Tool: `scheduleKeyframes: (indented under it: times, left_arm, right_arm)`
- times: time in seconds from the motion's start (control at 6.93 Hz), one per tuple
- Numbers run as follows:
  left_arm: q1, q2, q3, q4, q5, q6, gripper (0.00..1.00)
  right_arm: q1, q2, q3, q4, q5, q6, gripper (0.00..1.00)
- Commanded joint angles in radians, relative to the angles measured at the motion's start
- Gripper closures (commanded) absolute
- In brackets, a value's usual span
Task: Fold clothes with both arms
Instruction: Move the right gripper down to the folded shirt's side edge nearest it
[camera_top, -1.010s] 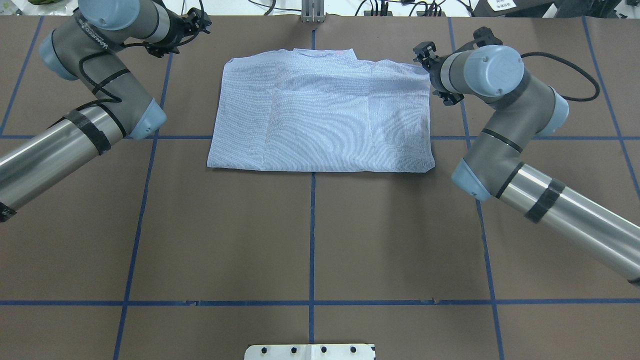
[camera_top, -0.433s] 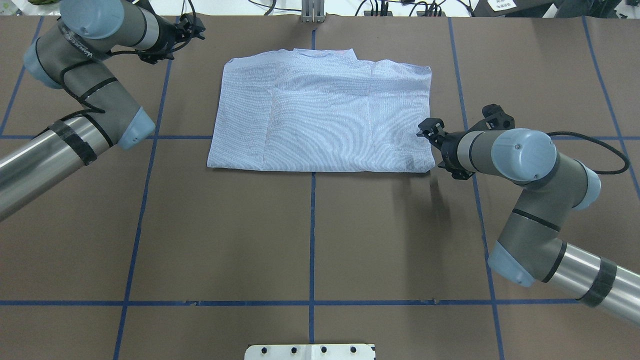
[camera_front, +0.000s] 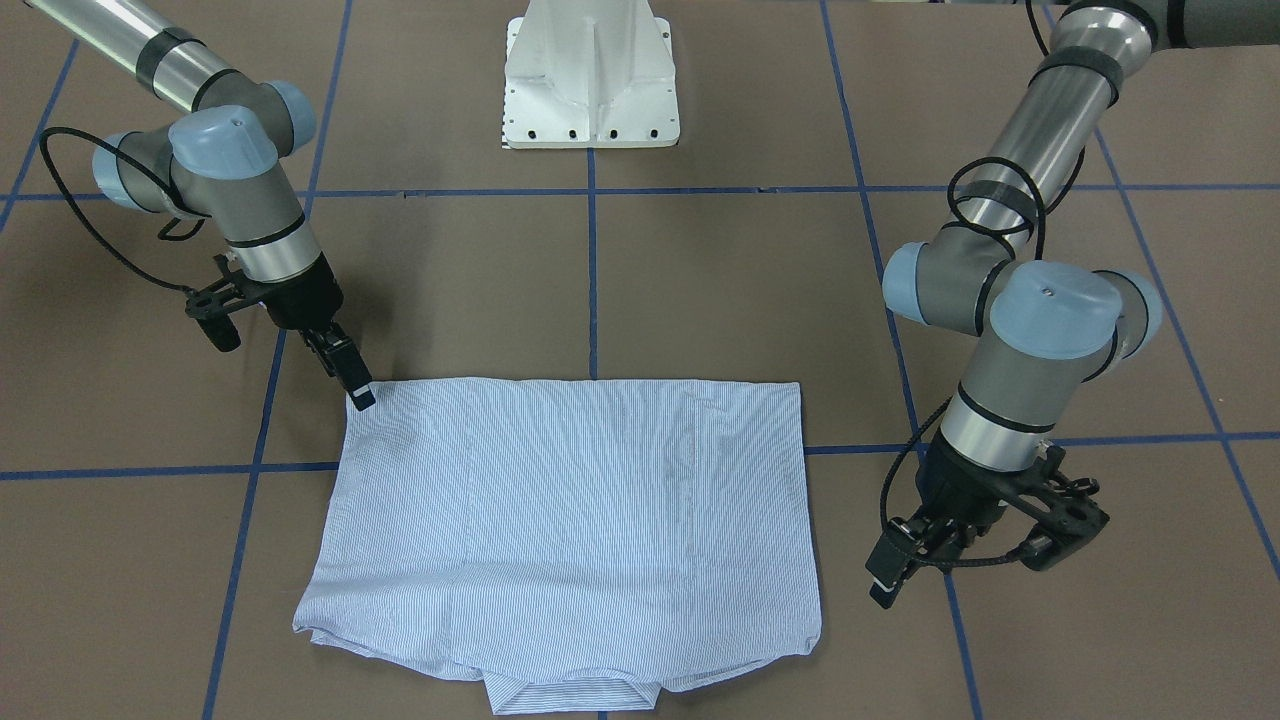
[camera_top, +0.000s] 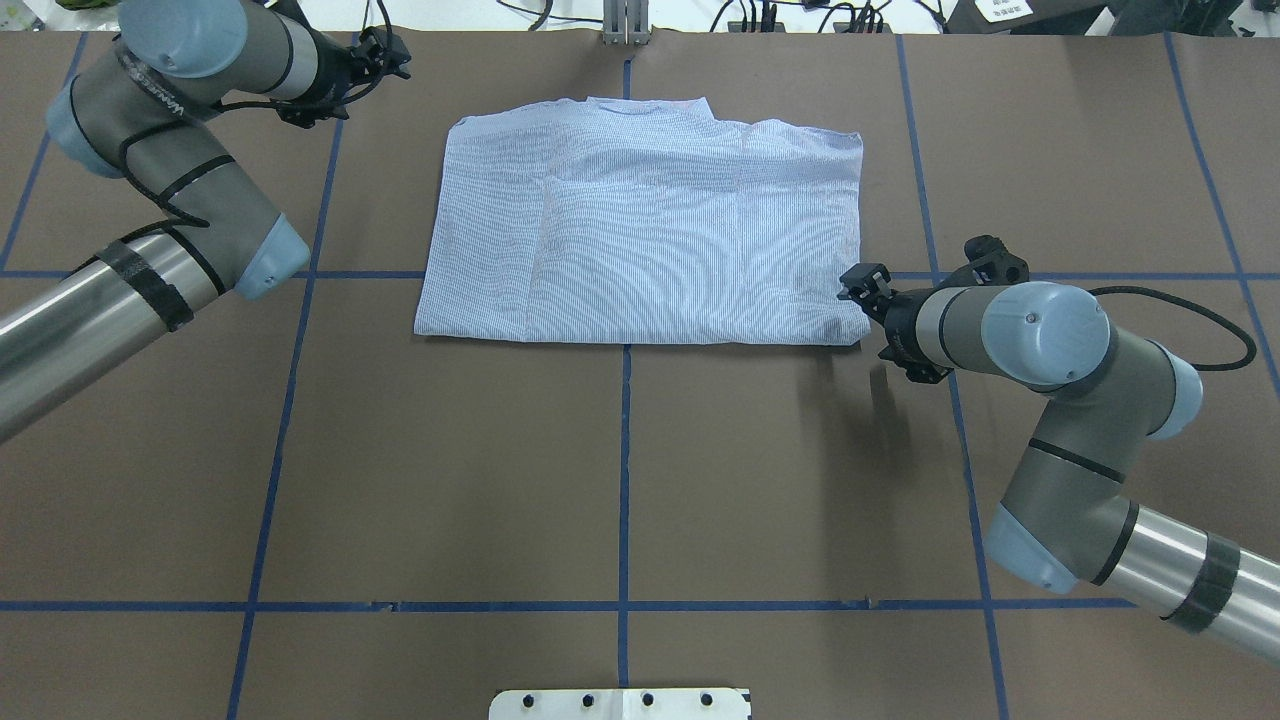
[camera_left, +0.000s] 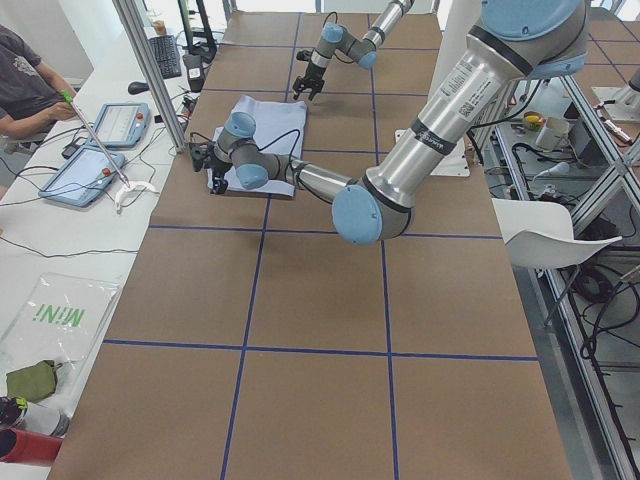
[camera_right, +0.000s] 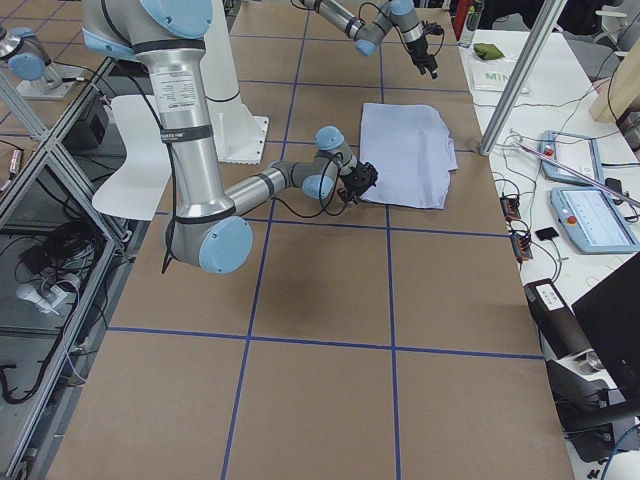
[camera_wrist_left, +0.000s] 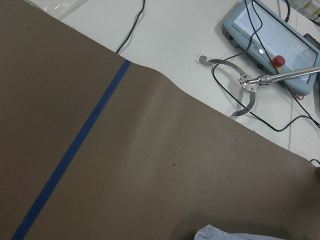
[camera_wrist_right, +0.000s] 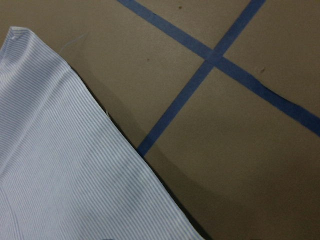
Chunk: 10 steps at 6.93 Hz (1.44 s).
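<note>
Surface: brown tabletop (camera_top: 450, 450) gridded with blue tape (camera_top: 624, 470); white bench with a teach pendant (camera_wrist_left: 272, 35) beyond its edge | Striped shirt (camera_top: 650, 240): folded flat, upper centre of the overhead frame | Right end effector (camera_front: 358, 392): tip at the shirt's upper-left corner in the front view, opening could not be told | Left end effector (camera_front: 885, 585): lower right there, apart from the shirt, opening could not be told

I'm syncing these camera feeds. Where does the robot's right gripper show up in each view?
Front-facing: right gripper left of centre, at the shirt's upper-left corner.
Overhead: gripper right of centre, at the shirt's lower-right corner.
Exterior left: gripper small, top centre, at the shirt's far edge.
Exterior right: gripper above centre, at the shirt's near corner.
Left wrist: not in it.
Right wrist: not in it; the shirt shows.
Shared landmark: that shirt corner.
</note>
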Motion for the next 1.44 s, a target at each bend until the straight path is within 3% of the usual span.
scheduleKeyframes:
  times: [0.0, 0.43, 0.58, 0.72, 0.87, 1.3]
  left_arm:
    - [0.0, 0.002, 0.0, 0.0, 0.001, 0.0, 0.0]
    - [0.0, 0.013, -0.006, 0.0, 0.001, 0.0, 0.0]
    - [0.0, 0.013, -0.005, 0.0, -0.001, 0.0, 0.0]
    - [0.0, 0.013, -0.006, 0.0, 0.001, 0.0, 0.0]
    - [0.0, 0.014, -0.005, 0.0, 0.001, 0.0, 0.0]
    - [0.002, 0.027, -0.006, -0.014, 0.001, 0.002, 0.0]
  right_arm:
    - [-0.005, 0.0, -0.003, -0.001, 0.001, 0.002, 0.13]
    - [-0.017, 0.011, -0.026, 0.0, 0.001, 0.002, 0.15]
    - [-0.02, 0.011, -0.029, 0.0, 0.001, 0.002, 0.23]
    - [-0.02, 0.012, -0.026, 0.0, 0.001, 0.004, 0.7]
    - [-0.018, 0.009, -0.024, 0.008, 0.007, -0.002, 1.0]
    - [-0.003, 0.012, 0.005, 0.002, 0.048, -0.002, 1.0]
